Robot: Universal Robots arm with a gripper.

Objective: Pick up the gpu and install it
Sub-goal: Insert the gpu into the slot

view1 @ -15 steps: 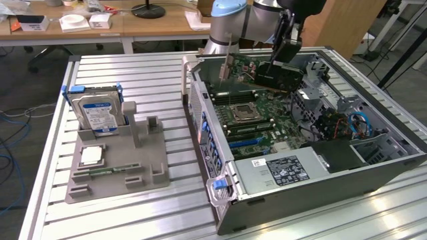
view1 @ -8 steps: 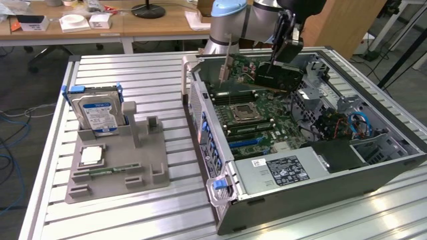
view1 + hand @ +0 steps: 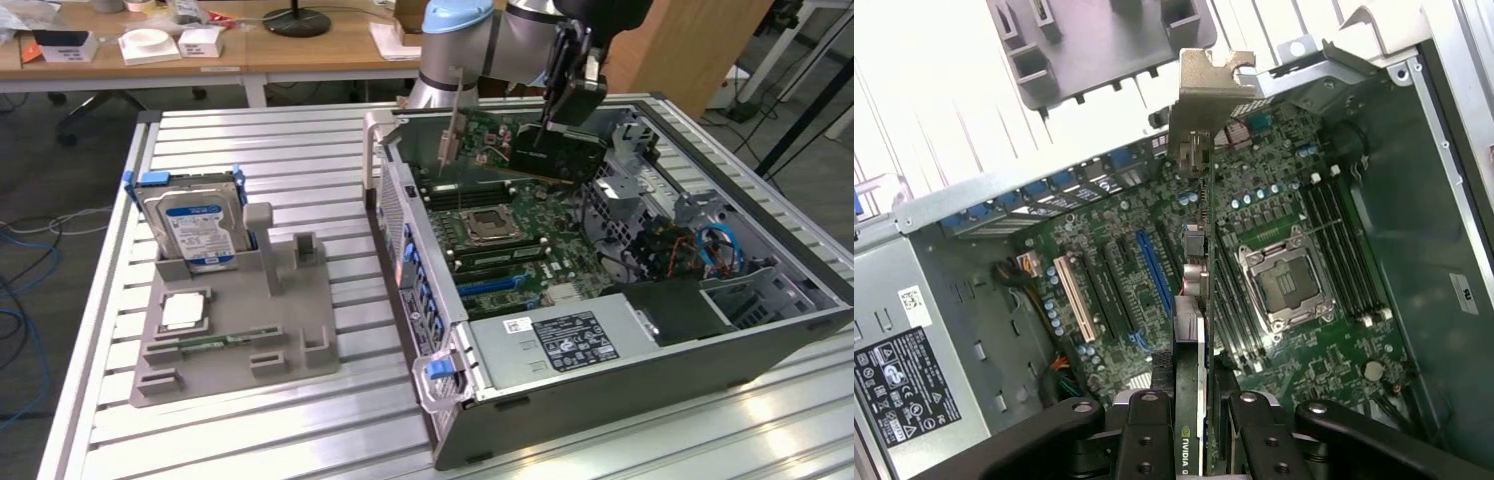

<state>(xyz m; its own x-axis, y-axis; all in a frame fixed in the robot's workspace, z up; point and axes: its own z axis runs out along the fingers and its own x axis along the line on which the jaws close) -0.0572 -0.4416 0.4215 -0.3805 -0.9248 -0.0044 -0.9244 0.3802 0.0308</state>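
**While clamped, card hangs over open case**

Gripped edge-on between the end effector [image 3: 1189, 425] fingers, the gpu [image 3: 534, 150] hangs tilted just above the motherboard [image 3: 1274, 300] inside the open computer case [image 3: 747, 330], its silver bracket [image 3: 1204, 95] farthest from the fingers.

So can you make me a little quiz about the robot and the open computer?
1. True or false: the gripper holds the gpu above the open computer case.
2. What stands upright in the grey holder on the exterior view's left? A) hard drive B) fan C) keyboard
3. Fill in: the gpu's silver bracket hangs over the green ____.

Key: 1 true; 2 A, the hard drive; 3 motherboard.
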